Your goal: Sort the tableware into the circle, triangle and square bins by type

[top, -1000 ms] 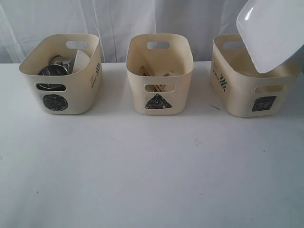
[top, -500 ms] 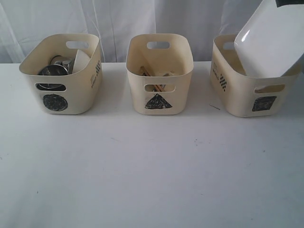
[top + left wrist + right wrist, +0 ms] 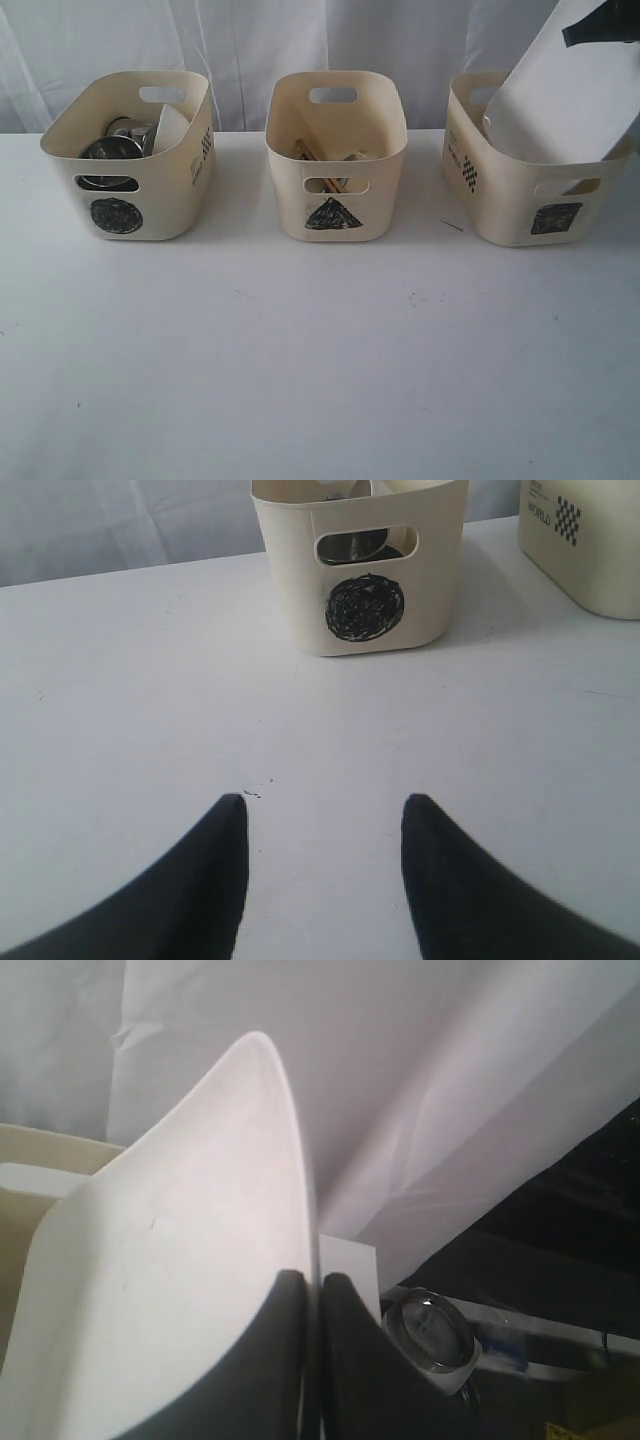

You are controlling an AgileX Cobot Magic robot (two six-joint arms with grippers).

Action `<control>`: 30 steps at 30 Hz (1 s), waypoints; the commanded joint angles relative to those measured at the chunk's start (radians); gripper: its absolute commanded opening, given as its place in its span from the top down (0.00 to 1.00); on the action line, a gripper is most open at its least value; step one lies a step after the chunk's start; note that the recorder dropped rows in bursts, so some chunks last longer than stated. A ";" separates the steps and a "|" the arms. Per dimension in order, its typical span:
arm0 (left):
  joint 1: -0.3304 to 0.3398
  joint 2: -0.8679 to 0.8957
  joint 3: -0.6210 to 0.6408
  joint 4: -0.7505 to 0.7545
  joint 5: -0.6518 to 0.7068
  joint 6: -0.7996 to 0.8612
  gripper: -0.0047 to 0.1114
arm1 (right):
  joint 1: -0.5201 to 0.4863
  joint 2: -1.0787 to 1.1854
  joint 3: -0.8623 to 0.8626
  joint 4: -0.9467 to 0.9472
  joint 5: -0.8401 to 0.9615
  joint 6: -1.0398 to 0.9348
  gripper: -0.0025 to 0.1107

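White curtain [image 3: 250, 40] hangs behind a white tabletop [image 3: 320, 360] with three cream bins in a row along its far side. On the left is the circle bin [image 3: 160, 205], which holds steel mugs [image 3: 112, 148] and a small white bowl [image 3: 170, 125]. The triangle bin [image 3: 290, 200] is in the middle, and wooden chopsticks [image 3: 305, 152] show inside it and through its handle cut-out. The square bin [image 3: 500, 205] is on the right.

A large white plate [image 3: 565, 100] hangs tilted over the square bin. Its lower end is at the bin's opening and its upper end rises toward the top right corner. I cannot tell whether it touches the bin. The right jaws are pressed together on the plate's edge, pinching it. In the right wrist view the two dark fingers [image 3: 280, 1360] sit one on each side of the thin rim.

The left jaws are spread with nothing between them. They hover over bare tabletop, well apart from the circle bin ahead of them.
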 commanded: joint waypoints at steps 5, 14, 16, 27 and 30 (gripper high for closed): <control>0.002 -0.005 0.003 -0.008 -0.005 -0.006 0.51 | -0.007 0.027 -0.015 0.058 -0.061 0.011 0.92; 0.002 -0.005 0.003 -0.008 -0.005 -0.006 0.51 | -0.007 0.009 -0.015 0.071 -0.055 0.074 0.63; 0.002 -0.005 0.003 -0.008 -0.005 -0.006 0.51 | -0.007 -0.004 -0.015 0.071 -0.053 0.092 0.63; 0.002 -0.005 0.003 -0.008 -0.005 -0.006 0.51 | -0.007 -0.155 0.004 0.073 0.056 0.146 0.64; 0.002 -0.005 0.003 -0.008 -0.005 -0.006 0.51 | -0.007 -0.222 0.046 0.073 0.057 0.198 0.70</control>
